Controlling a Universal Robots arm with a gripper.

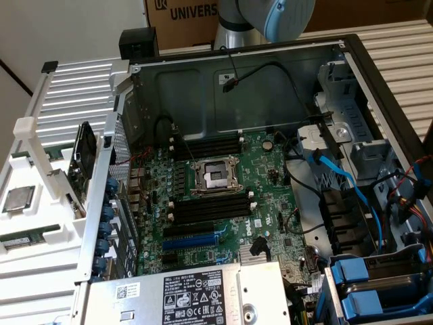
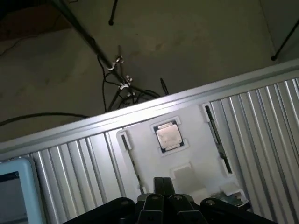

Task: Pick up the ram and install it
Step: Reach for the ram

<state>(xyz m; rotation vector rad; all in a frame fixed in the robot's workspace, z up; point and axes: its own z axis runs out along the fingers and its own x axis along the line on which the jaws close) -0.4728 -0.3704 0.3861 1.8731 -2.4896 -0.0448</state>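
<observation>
Over at the exterior view's left edge, the ram [image 1: 24, 239] lies flat in a white tray [image 1: 53, 203]: a narrow green stick, well apart from the computer. A square silver-topped processor chip [image 1: 17, 198] sits in the same tray, just beside the ram and farther from the camera. The tray rests on a ribbed metal surface [image 1: 81, 95] next to an open computer case [image 1: 270, 74], which lies on its side. Inside the case, a green motherboard [image 1: 223, 217] shows an empty processor socket [image 1: 215, 176] between two banks of long black memory slots [image 1: 210, 206]. The robot arm [image 1: 270, 17] is at the far side of the case, in front of a cardboard box [image 1: 183, 17]. In the wrist view, the gripper [image 2: 162, 183] has its fingers pressed together with nothing between them, and it hangs above the white tray [image 2: 196, 140], near the processor chip [image 2: 167, 135]
</observation>
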